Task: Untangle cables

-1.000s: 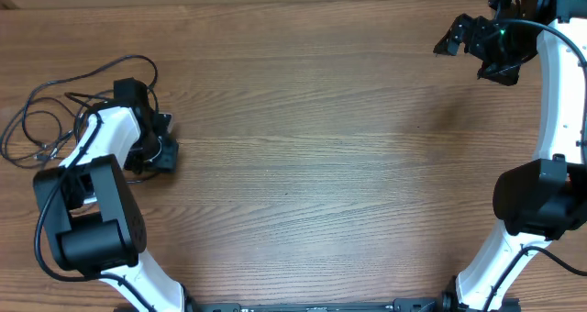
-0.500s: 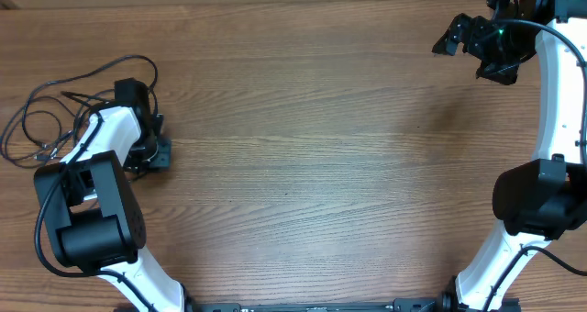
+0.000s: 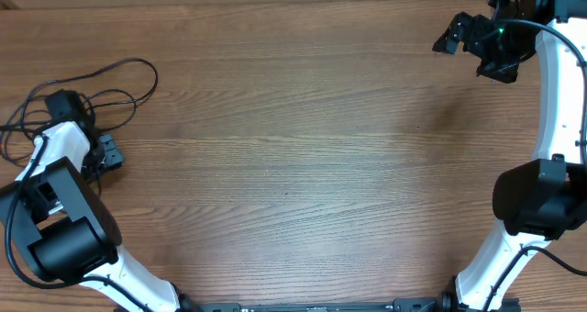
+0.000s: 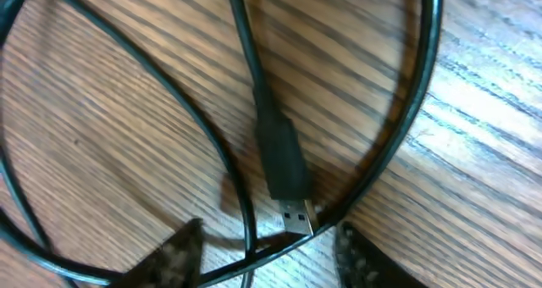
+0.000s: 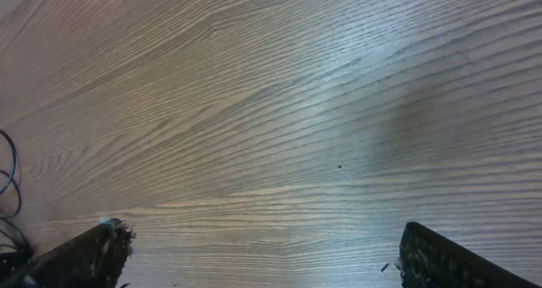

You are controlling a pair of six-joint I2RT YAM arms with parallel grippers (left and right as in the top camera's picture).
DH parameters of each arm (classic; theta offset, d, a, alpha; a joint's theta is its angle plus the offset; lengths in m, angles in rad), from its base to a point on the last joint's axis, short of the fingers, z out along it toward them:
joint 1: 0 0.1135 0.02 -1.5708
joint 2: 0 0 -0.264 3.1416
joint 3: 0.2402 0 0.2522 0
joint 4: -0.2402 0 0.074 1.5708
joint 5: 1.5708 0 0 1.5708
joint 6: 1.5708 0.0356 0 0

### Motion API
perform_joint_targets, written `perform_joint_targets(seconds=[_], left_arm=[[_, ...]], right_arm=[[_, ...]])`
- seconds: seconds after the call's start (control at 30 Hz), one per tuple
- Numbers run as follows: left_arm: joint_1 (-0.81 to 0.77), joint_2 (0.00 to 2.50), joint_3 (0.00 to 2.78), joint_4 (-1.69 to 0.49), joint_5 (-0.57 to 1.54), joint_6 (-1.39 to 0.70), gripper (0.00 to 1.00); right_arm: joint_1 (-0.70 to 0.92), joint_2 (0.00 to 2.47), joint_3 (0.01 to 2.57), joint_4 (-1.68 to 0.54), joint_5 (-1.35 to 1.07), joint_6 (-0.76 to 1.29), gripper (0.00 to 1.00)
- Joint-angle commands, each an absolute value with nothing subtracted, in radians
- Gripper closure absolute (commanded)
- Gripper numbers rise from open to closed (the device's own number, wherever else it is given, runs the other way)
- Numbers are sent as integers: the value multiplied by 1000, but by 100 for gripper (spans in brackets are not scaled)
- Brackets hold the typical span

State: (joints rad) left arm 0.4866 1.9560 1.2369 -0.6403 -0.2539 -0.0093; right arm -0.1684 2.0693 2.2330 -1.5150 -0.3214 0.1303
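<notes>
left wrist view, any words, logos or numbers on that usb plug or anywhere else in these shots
None can be read in any view.
USB plug: no logo or marking shows on its black body or silvery end.
Cables, table, left arm and right arm: no text, label or number visible.

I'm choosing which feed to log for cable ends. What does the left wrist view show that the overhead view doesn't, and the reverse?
Only the left wrist view shows a USB plug with its silvery end, lying just ahead of the open left fingers, with cable loops curving around it. Only the overhead view shows the whole spread of the cables at the left of the frame, and the right arm far off at the top right. Both show thin black cables lying on the wooden table.
</notes>
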Motion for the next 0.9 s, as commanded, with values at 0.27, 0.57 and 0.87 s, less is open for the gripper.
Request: perform_joint_targets(seconds=[0.27,0.57,0.87], left_arm=[[456,1880,1631,-954,-210,-85,22],[413,1624,1934,-1181,-102,-127,0],[291,1392,1937,-1183,-50,-128,1]], right_arm=[[-132,2063,2247,-1530,-315,120,0],[-96,1919,2247,-1548,-315,106,0],[31,1705,2247,-1591,-167,106,0]])
